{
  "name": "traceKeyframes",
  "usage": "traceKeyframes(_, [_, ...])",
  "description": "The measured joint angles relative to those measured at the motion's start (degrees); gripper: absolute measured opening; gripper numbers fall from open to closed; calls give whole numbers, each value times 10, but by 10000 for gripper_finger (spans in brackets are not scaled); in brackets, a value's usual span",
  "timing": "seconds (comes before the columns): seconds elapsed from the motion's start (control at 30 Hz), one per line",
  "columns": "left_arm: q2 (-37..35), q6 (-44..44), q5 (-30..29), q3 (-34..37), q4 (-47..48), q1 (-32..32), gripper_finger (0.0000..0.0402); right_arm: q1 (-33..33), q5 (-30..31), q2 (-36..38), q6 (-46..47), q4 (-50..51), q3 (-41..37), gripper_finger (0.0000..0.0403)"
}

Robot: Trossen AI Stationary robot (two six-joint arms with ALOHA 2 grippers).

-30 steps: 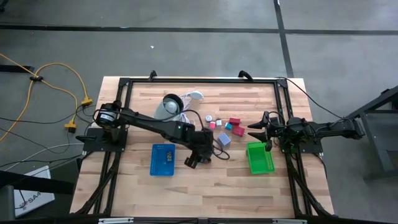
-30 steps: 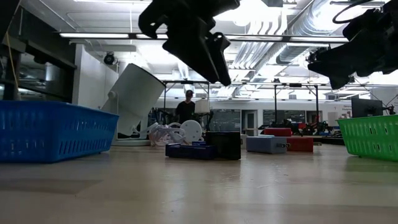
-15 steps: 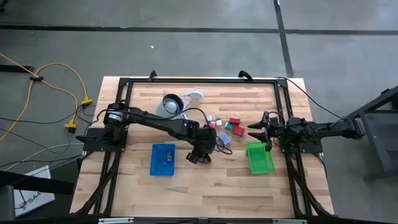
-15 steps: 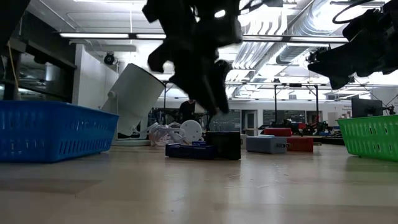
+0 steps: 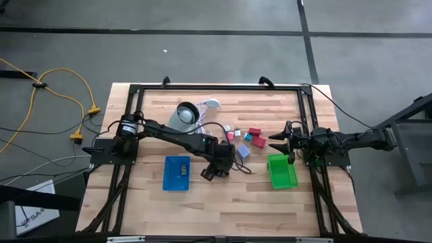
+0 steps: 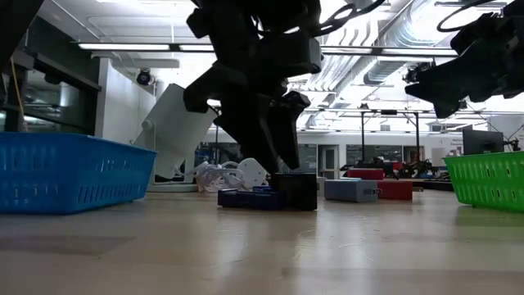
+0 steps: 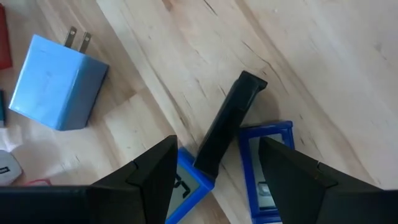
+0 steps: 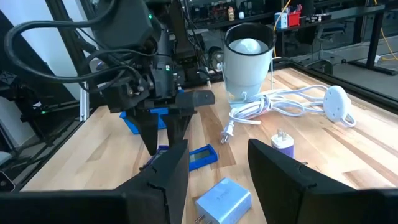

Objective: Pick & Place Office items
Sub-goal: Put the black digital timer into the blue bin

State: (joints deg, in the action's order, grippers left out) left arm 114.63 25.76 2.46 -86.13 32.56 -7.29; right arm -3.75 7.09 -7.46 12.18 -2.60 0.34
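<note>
While the left arm reaches out over the middle of the worktop [image 5: 202,202], its tool, the left tool [image 5: 217,170], hangs low right above a dark clip piece [image 7: 227,124] w/ blue bits at its base. Its two fingers [image 7: 152,171] stand apart on both sides of that clip, not pinching, so the tool is let go w/ nothing in it. From table height the clip [image 6: 295,191] looks like a dark box standing on the wood, w/ the left tool just over it. A pale-blue block [image 7: 57,81] w/ two metal prongs lies near the clip, a bit apart. More little blocks, red [image 5: 254,131], pink [image 5: 230,136] and teal [image 5: 248,137], sit in a loose bunch between the two arms, none touching a tool. The right tool [image 5: 275,142] waits by the right side, up off the wood, just behind the green tray [image 5: 282,171]. Its fingers are a little apart and hold nothing. The blue tray [image 5: 177,173] lies left of the left tool. A grey-white round thing [image 5: 181,116] w/ a white cord [image 8: 273,102] stands farther back. Yellow cables [image 5: 61,88] lie on the floor off to the left side.
</note>
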Motion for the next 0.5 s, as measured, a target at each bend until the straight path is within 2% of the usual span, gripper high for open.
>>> traceKeyframes(0.2, [0, 1, -28, 0, 1, -8, 216, 0, 0, 0, 0, 0, 0, 153])
traceKeyframes(0.5, [10, 1, -28, 0, 5, -9, 216, 0, 0, 0, 0, -1, 0, 153])
